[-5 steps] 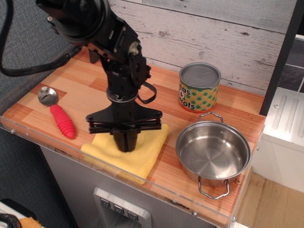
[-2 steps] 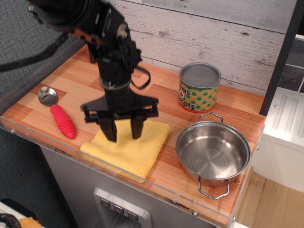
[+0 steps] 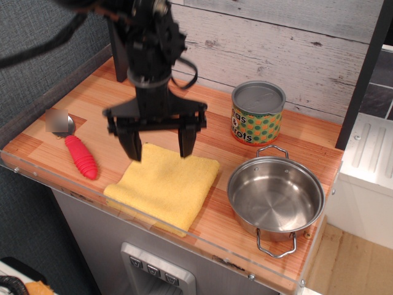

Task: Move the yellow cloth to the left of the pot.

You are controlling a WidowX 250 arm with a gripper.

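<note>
The claw [image 3: 158, 146] hangs wide open and empty above the yellow cloth [image 3: 164, 185], which lies flat on the tabletop [image 3: 104, 110] just left of the pot [image 3: 276, 197], so the job looks done.

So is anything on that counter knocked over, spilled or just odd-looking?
Nothing is spilled or toppled. The yellow cloth lies flat, its front corner slightly over the counter edge. The pot and the tin can stand upright. The open gripper hangs above the cloth.

black arm vertical, hand [image 3: 159, 147] pointing down w/ fingers spread wide, holding nothing.
</note>
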